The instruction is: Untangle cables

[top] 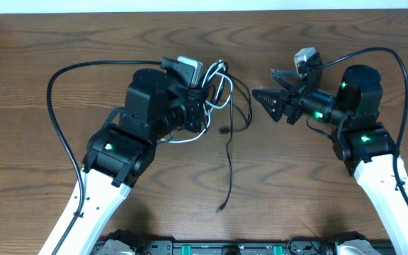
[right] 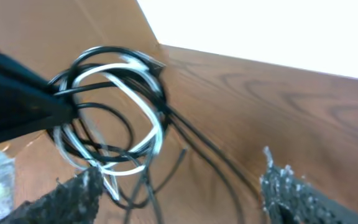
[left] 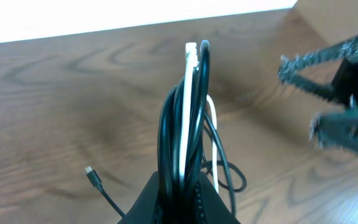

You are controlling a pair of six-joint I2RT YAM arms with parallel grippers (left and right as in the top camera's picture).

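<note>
My left gripper (top: 205,99) is shut on a looped bundle of cables (top: 222,83), black ones and a white one, and holds it above the table. In the left wrist view the loops (left: 188,112) rise straight up out of the closed jaws. One black cable trails down to a small plug (top: 220,208) hanging above the wood, and that plug (left: 91,172) also shows in the left wrist view. My right gripper (top: 264,82) stands open just right of the bundle with nothing between its fingers (right: 291,190). From the right wrist the tangle (right: 114,112) hangs ahead and to the left.
The wooden table (top: 317,198) ends at a white wall at the back. Thick black wires of the arms arch over the left (top: 54,106) and right (top: 404,74) sides. A dark rail (top: 225,248) runs along the front edge.
</note>
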